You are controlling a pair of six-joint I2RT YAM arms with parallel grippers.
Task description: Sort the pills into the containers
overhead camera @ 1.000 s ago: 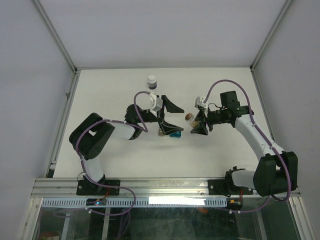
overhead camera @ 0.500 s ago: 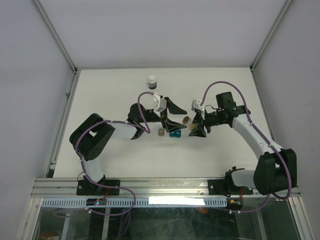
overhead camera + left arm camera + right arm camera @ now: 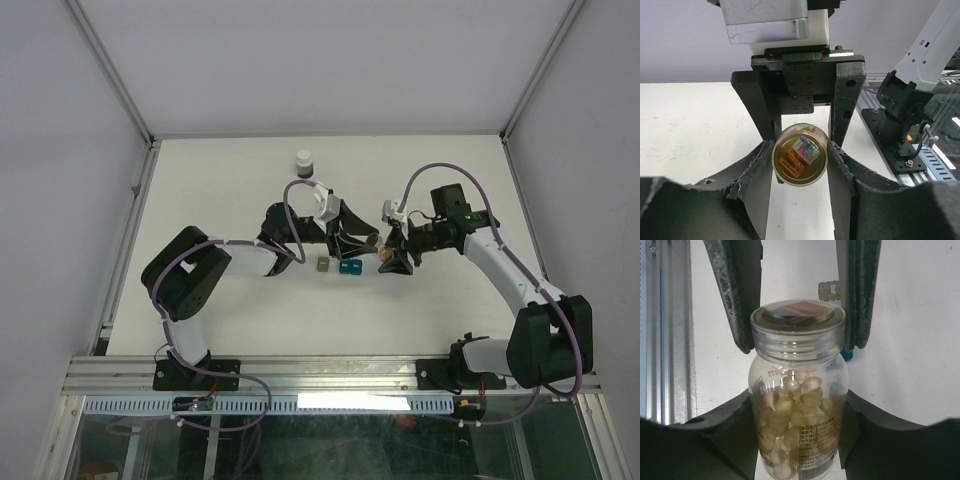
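The right gripper [image 3: 797, 401] clamps the body of the clear vial [image 3: 799, 440], which lies level above the table [image 3: 220, 180] near its middle, long axis running 4–5 to 10–11 o'clock in the top view with the cap [image 3: 799, 161] toward 10–11 o'clock. The left gripper [image 3: 800, 167] flanks that cap closely on both sides, but whether it pinches cannot be told. The pills [image 3: 790, 415] are heaped inside the vial, and at its 7 o'clock stand the grey-brown cup [image 3: 322, 265] and teal-blue cup [image 3: 349, 266], side by side.
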